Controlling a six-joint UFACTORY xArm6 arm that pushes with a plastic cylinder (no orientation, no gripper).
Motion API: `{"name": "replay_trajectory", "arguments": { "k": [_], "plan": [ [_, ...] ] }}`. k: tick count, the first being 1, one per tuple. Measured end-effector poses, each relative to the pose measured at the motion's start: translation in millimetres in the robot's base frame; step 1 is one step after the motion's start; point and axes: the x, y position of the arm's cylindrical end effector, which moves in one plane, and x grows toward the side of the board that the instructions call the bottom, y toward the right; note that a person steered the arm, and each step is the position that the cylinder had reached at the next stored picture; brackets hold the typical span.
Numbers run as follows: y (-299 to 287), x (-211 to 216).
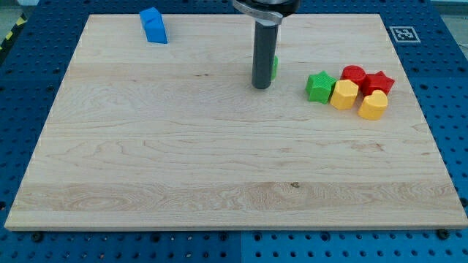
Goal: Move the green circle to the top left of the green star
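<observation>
Nearest the camera lies only bare pale wooden board (pixel 219 190). The green circle block (pixel 274 67) sits toward the board's top edge, a little to the view's right of centre — only a sliver of it peeks out behind my rod, so its shape cannot be confirmed. My tip (pixel 261 87) rests against its near side, placed, I judge, to push it away from the camera. There is no claw to open or close, only the rod. To the right, the green star-shaped block (pixel 319 86) heads a cluster near the right edge — yellow hexagonal block (pixel 344 95), yellow rounded block (pixel 373 106), red round block (pixel 354 74), red star-shaped block (pixel 379 82). A blue block (pixel 153 26) stands near the top-left corner, well clear.
</observation>
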Motion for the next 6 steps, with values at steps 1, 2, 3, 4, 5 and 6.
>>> {"name": "replay_trajectory", "arguments": {
  "k": [1, 2, 3, 4, 5, 6],
  "plan": [
    [-46, -1],
    [-59, -24],
    [-40, -50],
    [-34, -51],
    [-9, -51],
    [4, -51]
  ]
}}
